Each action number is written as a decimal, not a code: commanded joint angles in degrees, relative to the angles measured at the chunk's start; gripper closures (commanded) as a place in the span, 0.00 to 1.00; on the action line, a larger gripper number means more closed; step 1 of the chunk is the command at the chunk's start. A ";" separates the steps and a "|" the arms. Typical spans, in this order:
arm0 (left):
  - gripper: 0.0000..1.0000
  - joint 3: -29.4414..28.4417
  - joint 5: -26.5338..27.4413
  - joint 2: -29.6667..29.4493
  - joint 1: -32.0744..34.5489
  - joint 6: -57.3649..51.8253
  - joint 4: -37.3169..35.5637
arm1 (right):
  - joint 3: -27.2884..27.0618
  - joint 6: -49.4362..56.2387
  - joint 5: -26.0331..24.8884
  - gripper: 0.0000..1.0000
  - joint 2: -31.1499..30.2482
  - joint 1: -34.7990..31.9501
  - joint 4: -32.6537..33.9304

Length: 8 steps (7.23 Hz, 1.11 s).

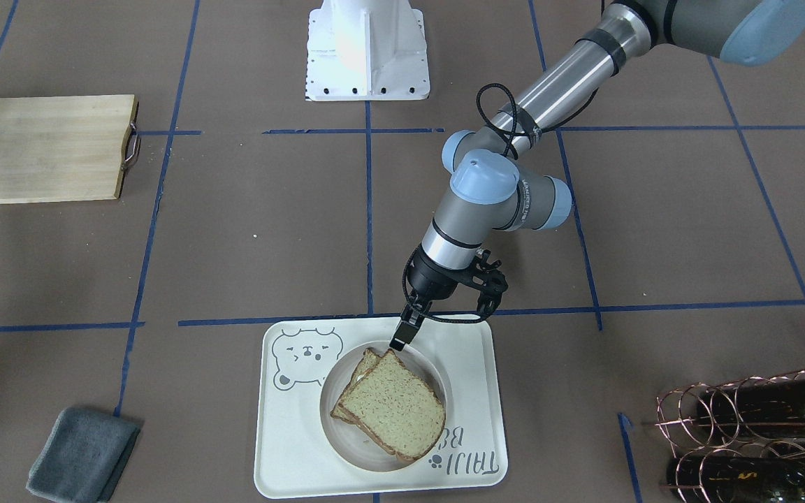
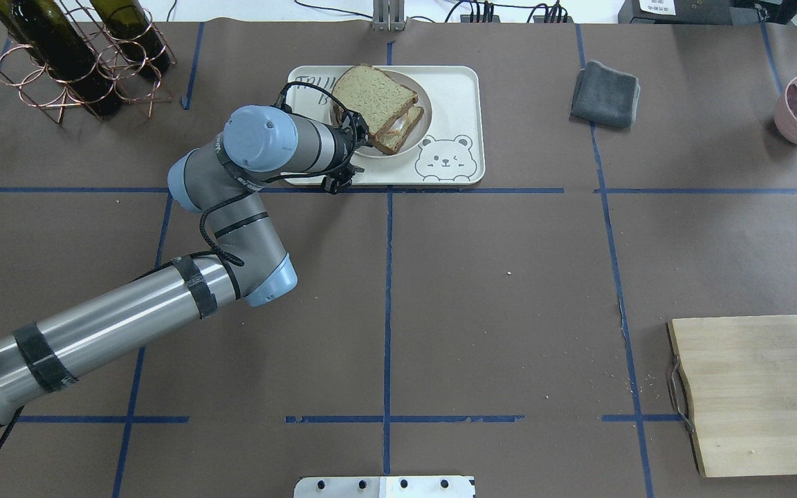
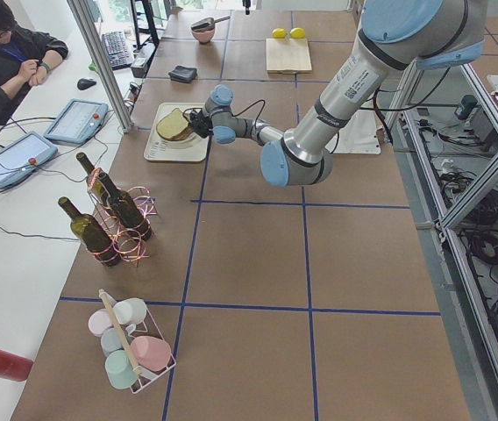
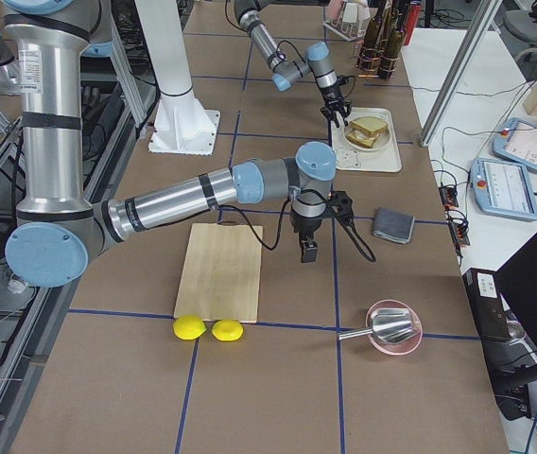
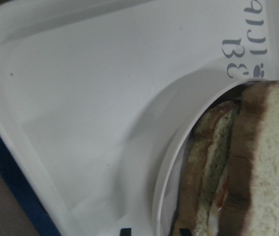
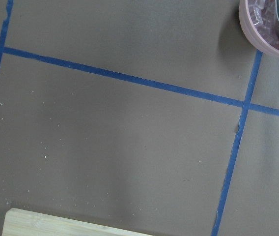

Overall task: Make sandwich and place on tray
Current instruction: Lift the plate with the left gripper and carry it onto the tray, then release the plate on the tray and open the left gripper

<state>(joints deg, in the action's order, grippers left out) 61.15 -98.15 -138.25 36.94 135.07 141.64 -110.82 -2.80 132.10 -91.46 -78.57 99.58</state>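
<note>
Overhead exterior: sandwich [image 2: 373, 92] on plate [image 2: 410, 142] on tray [image 2: 455, 91], left tool [image 2: 364, 138] alongside.

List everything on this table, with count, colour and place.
sandwich: one, tan, on plate
plate: one, off-white, on tray
tray: one, cream, far edge, centre
cutting board: one, pale wood, robot's right
lemons: two, yellow, by the board
cloth: one, grey, right of tray
bowl: one, pink, far right, holds scoop
wine bottles: three, dark green, copper rack, far left
cups: several, pastel, left end
left gripper: one, black, at plate's rim
right gripper: one, black, beside the board
</note>
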 commanded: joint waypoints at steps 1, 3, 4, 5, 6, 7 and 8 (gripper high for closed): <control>0.48 7.80 -1.50 4.72 0.41 -3.92 -3.01 | -0.01 -0.01 0.00 0.00 0.05 0.00 0.00; 0.00 18.50 -6.76 10.05 1.64 -9.96 -10.91 | -0.01 -0.01 0.00 0.00 -0.13 -0.09 0.09; 0.00 28.66 -7.22 16.19 2.17 -18.01 -14.43 | 0.08 -0.01 0.00 0.00 -0.65 -0.70 0.09; 0.00 37.81 -8.19 23.04 2.43 -26.35 -17.16 | 0.25 0.51 0.00 0.00 -0.91 -2.27 0.52; 0.00 44.43 -11.59 28.24 3.57 -33.92 -19.37 | 1.30 1.12 0.35 0.00 -1.44 -4.72 0.18; 0.00 47.37 -15.97 31.60 7.32 -39.48 -21.22 | 3.05 5.13 0.35 0.00 -2.05 -6.05 0.18; 0.00 48.01 -19.76 31.81 13.71 -47.80 -25.58 | 5.77 10.39 0.44 0.00 -1.97 -7.98 0.18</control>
<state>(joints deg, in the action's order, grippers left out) 106.51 -113.21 -108.59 44.49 96.59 120.36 -107.80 2.26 132.43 -93.22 -84.34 99.78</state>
